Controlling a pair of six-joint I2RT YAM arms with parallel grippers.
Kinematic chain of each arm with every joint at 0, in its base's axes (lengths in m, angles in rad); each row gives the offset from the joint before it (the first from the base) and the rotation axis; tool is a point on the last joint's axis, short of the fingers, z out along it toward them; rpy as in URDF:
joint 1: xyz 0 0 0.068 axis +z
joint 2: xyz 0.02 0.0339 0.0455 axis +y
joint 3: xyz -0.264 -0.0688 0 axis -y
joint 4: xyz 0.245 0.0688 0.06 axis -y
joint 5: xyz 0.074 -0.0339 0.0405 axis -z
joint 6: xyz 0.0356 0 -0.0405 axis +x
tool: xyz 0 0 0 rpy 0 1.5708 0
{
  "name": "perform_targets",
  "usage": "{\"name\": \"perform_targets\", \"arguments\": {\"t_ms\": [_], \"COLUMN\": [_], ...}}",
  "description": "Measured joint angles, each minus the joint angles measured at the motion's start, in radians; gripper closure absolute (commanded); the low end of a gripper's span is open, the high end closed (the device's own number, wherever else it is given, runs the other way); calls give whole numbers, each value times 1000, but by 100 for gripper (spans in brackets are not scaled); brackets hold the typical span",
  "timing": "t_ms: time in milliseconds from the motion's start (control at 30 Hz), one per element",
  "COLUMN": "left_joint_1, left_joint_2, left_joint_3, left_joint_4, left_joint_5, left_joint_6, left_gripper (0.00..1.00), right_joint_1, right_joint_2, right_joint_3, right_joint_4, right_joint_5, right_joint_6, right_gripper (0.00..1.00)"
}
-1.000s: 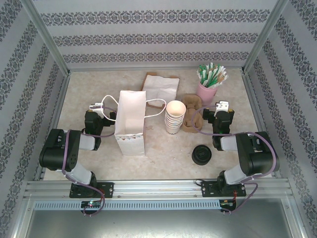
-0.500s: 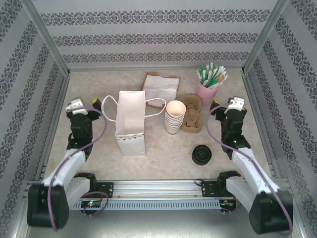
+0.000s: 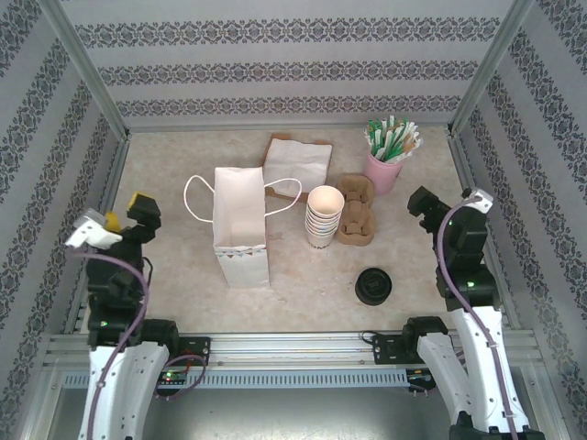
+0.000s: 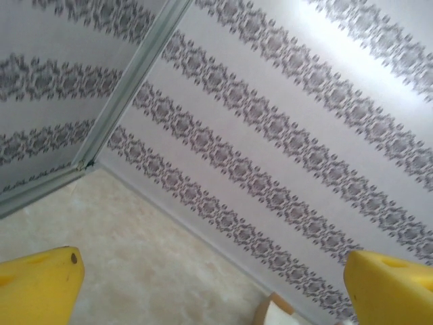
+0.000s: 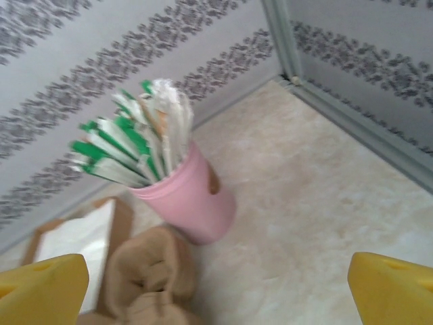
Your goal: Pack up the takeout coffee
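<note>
Both arms at the near edge of the table (image 3: 312, 275), overhead and wrist views: my left gripper (image 4: 213, 288) hangs spread wide over the table's left side. Its yellow pads (image 4: 40, 284) sit at opposite bottom corners of the wrist view. Between them I see bare tabletop and the patterned wall (image 4: 284, 142). It holds nothing and touches nothing.

My right gripper (image 5: 216, 291) is just as wide apart over the right side, and it is empty too. It faces the pink cup (image 5: 193, 200) of green-and-white wrapped straws (image 5: 128, 145) near the far right corner. The brown cardboard cup carrier (image 5: 152, 271) lies just in front of that cup.

From above, a white paper bag (image 3: 240, 225) stands upright and open-mouthed left of centre, its looped handles splayed to either side. It is well apart from my left gripper. A flat paper bag (image 3: 298, 158) lies behind it.

A stack of lidless white cups (image 3: 324, 215) stands just right of the upright bag, close against the carrier.

Nearer my right arm's base sit black round lids (image 3: 373, 286), apart from everything else and dark down the side. No white cup stands under them. Neither gripper is near them.
</note>
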Motion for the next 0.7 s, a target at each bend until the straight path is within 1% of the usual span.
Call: {"name": "perform_targets", "arguments": {"t_ms": [100,167,233,300,367,433,500,633,700], "left_joint_1": [0,1,2,2,2,2,-1,-3,-3], "left_joint_2": [88,165,261,356,421,467,492,496,496], "left_joint_3": [206,311,403,465,492,495,495,507,517], "left_joint_4": [-131,-193,-241,-269,-282,-296,-323,-369,-383], "left_joint_5": [69,150,265,389,497,577,629,688,710], "left_joint_6": [5,14,26,31,29,27,27,35,46], "left_gripper": [4,7,15,17,23,24,24,27,27], "right_joint_1": [4,31,100,214,338,446,520,573,579], "right_joint_2": [60,113,179,257,330,399,467,558,591], "right_joint_3": [116,180,248,322,379,428,467,487,487], "right_joint_4": [-60,-98,-151,-205,-248,-285,-318,-351,-362], "right_joint_5": [-88,-131,-147,-134,-96,-54,-19,26,37], "right_joint_6": [37,47,57,57,42,31,25,33,43], "right_gripper": [10,13,16,20,25,31,37,46,48]}}
